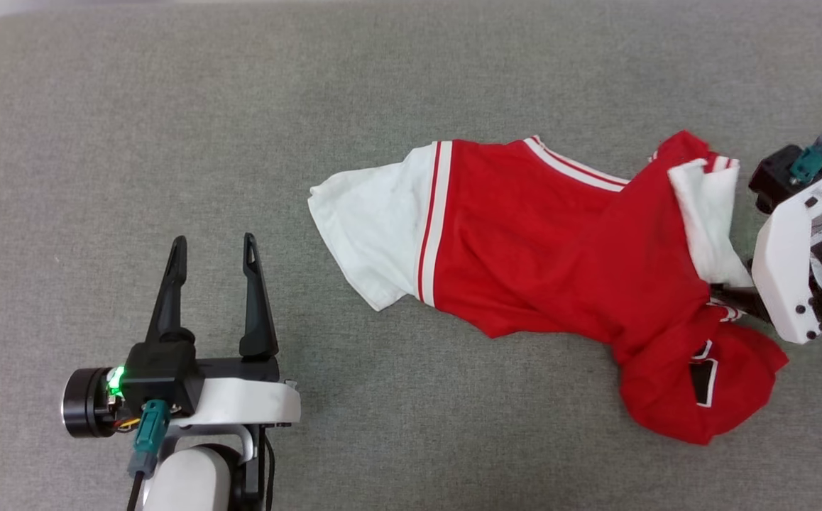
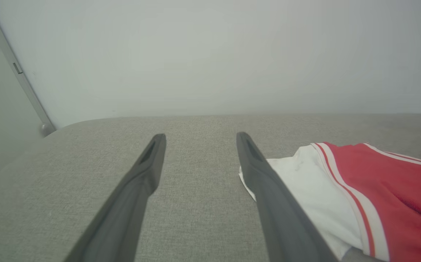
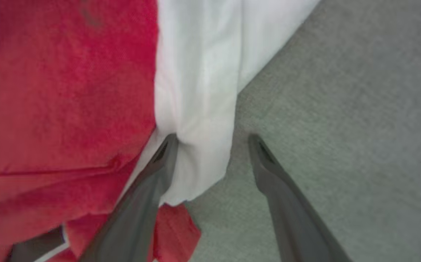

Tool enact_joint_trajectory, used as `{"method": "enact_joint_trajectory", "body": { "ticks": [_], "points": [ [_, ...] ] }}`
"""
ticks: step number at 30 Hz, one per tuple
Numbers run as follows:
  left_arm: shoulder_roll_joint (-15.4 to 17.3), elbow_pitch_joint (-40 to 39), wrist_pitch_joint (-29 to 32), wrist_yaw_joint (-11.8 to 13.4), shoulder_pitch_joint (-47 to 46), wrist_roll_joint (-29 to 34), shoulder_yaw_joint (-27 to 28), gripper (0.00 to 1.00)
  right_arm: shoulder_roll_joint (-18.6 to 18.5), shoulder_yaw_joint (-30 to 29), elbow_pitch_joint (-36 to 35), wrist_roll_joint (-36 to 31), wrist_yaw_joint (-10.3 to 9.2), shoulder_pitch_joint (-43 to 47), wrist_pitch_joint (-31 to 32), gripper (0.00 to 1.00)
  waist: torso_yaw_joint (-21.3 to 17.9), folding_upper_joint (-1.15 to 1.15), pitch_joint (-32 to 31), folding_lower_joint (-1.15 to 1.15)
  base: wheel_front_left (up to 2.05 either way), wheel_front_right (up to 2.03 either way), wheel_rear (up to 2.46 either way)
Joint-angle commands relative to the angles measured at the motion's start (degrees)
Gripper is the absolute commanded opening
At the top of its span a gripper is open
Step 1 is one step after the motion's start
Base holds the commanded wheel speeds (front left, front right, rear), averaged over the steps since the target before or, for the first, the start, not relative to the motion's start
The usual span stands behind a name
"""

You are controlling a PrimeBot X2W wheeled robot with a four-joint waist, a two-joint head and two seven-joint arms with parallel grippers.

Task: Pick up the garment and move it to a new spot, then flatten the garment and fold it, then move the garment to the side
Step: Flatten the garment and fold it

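In the head view, the garment lies crumpled across the right half of a grey fabric-covered bench. One white sleeve is spread flat toward the left. The red body is bunched to the right, with part of a black, white-outlined number showing in the lower folds. The left gripper sits at the lower left with its two dark fingers spread apart and nothing between them, well clear of the cloth. The right gripper reaches in from the right edge toward the other white sleeve, and its fingertips are hidden among the folds.

In the left wrist view, the left gripper is parted over bare bench, with a pale wall beyond. The garment's white sleeve lies just past the finger on that view's right.

In the right wrist view, the right gripper is spread wide and clamps nothing. One finger presses against a fold of the garment's white sleeve, where white meets red. The other finger stands over grey bench, apart from the cloth. The sleeve's edge lies between the two.
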Motion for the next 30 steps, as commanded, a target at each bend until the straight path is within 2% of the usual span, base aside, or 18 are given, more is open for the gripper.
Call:
{"method": "enact_joint_trajectory", "body": {
  "ticks": [1,7,8,9,11,16,20,23,25,28,30],
  "points": [
    [-0.08,0.0,-0.15,0.11,-0.84,-0.19,-0.26,1.0,1.64,0.56,1.89,-0.14,-0.03,2.37,-0.08,1.0,0.64,0.0,1.05,0.0,0.0,0.0,0.0],
    [-0.1,0.54,-0.15,0.16,-1.57,-0.25,0.01,1.0,6.05,2.3,4.96,-1.1,-0.05,8.33,-2.45,1.0,0.9,0.0,1.43,0.0,0.0,0.0,0.0],
    [-0.11,0.7,-0.15,0.18,-1.48,-0.19,0.14,1.0,6.06,2.36,4.96,-1.66,-0.05,8.04,-3.54,0.33,0.77,0.0,1.14,0.0,0.0,0.0,0.0],
    [-0.12,0.89,-0.15,0.23,-1.33,-0.09,0.3,1.0,5.95,2.15,4.81,-2.13,-0.05,7.52,-5.22,0.0,0.58,0.0,0.73,0.0,0.0,0.0,0.0],
    [-0.12,1.13,-0.15,0.3,-0.85,0.09,0.66,1.0,5.1,1.36,4.29,-2.09,-0.05,6.22,-8.01,0.0,0.06,0.0,-0.34,0.0,0.0,0.0,0.0],
    [-0.12,1.22,-0.15,0.44,0.59,0.16,1.11,1.0,0.09,-1.49,0.7,-2.19,-0.05,3.36,-16.12,0.0,-1.42,0.0,-3.07,0.0,0.0,0.0,0.0],
    [-0.11,0.96,-0.15,0.45,1.69,0.14,1.54,1.0,-3.43,-3.66,-1.9,-0.28,-0.04,5.09,-20.57,0.0,-2.5,0.0,-4.37,0.0,0.0,0.0,0.0],
    [-0.11,0.73,-0.15,0.47,2.05,0.11,1.6,1.0,-5.64,-5.34,-1.28,2.29,-0.04,7.85,-22.98,0.0,-2.93,0.0,-4.6,0.0,0.0,0.0,0.0],
    [-0.11,0.68,-0.15,0.42,2.24,-0.04,1.58,1.0,-6.15,-6.82,0.57,4.85,-0.04,10.34,-24.55,0.0,-3.03,0.0,-4.49,0.0,0.0,0.0,0.0],
    [-0.13,0.73,-0.15,0.22,2.25,-0.18,1.33,1.0,-4.92,-10.06,5.35,11.29,-0.04,14.99,-27.4,0.0,-2.93,0.0,-4.13,0.0,0.0,0.0,0.0],
    [-0.12,0.76,-0.15,0.18,2.2,-0.19,1.33,1.0,-4.4,-10.79,7.25,12.7,-0.04,16.42,-28.25,0.0,-2.86,0.0,-3.99,0.0,0.0,0.0,0.0]
  ]
}}
